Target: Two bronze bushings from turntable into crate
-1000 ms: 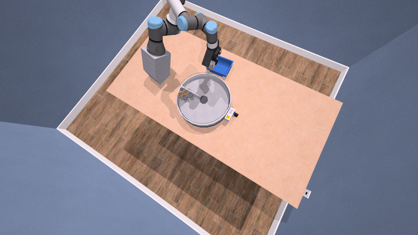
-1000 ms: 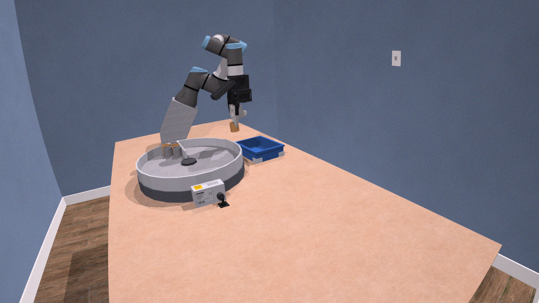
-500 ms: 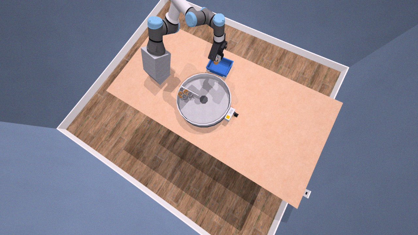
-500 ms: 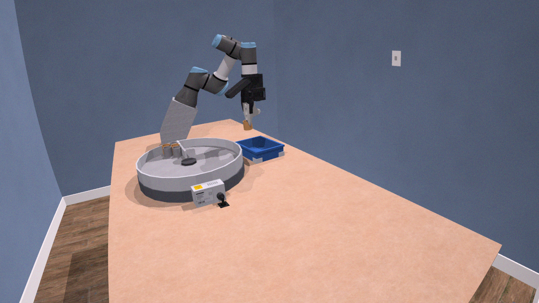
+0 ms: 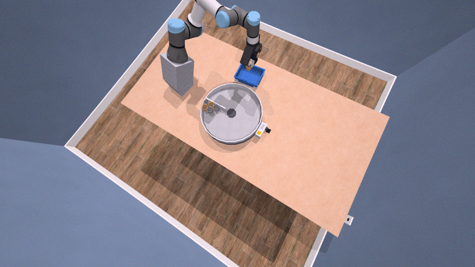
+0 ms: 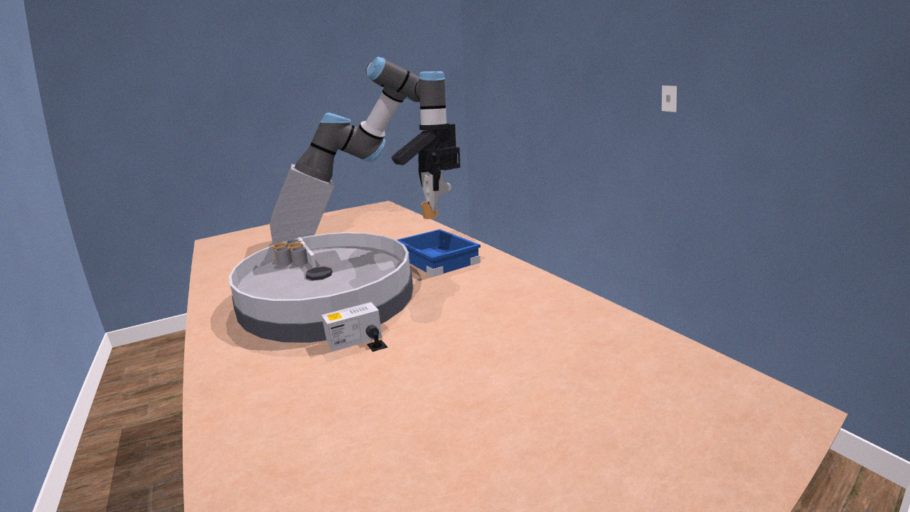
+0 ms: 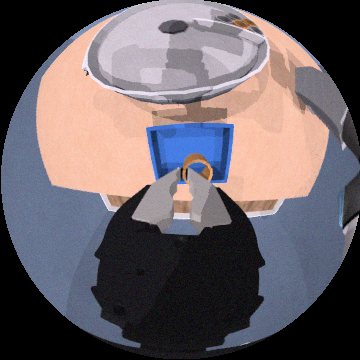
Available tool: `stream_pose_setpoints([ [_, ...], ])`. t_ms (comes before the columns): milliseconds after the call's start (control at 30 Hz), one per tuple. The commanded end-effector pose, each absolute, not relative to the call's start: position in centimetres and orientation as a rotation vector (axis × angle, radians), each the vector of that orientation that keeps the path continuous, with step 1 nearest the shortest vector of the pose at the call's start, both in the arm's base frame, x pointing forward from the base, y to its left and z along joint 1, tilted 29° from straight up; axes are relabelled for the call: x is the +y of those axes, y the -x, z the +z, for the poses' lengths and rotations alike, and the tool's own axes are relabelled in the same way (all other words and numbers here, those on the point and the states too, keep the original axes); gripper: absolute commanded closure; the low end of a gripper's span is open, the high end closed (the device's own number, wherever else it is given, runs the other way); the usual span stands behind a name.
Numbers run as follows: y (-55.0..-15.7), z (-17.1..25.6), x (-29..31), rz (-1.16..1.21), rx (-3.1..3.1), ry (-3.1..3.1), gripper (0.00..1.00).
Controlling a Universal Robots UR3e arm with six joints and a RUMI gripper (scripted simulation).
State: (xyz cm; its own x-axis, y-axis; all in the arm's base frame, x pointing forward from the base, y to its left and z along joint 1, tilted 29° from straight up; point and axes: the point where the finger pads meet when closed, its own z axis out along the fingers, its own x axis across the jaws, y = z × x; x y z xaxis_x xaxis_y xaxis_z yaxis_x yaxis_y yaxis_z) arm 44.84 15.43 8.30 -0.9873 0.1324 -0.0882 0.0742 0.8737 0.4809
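My gripper (image 7: 184, 168) is shut on a bronze bushing (image 7: 196, 167) and holds it well above the blue crate (image 7: 190, 151). In the exterior view the bushing (image 6: 430, 208) hangs at the fingertips, high over the crate (image 6: 439, 249). In the top view the gripper (image 5: 249, 64) is over the crate's far end (image 5: 250, 76). The crate looks empty. On the grey turntable (image 5: 231, 112) several bushings (image 5: 209, 105), bronze and grey, stand in a cluster by the left rim next to a white divider bar.
A dark hub (image 5: 231, 112) sits at the turntable's centre. A white control box (image 6: 350, 325) with a black knob is fixed to the turntable's front. The arm's grey pedestal (image 5: 177, 73) stands left of the crate.
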Motion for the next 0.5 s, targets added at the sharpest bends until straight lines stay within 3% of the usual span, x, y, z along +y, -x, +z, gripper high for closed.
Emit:
stream_pose_setpoints([
  [0,-45.13,8.74,15.97,0.742,2.925,-0.162,1.00],
  [467,-45.26,8.97,16.36,0.742,2.925,-0.162,1.00],
])
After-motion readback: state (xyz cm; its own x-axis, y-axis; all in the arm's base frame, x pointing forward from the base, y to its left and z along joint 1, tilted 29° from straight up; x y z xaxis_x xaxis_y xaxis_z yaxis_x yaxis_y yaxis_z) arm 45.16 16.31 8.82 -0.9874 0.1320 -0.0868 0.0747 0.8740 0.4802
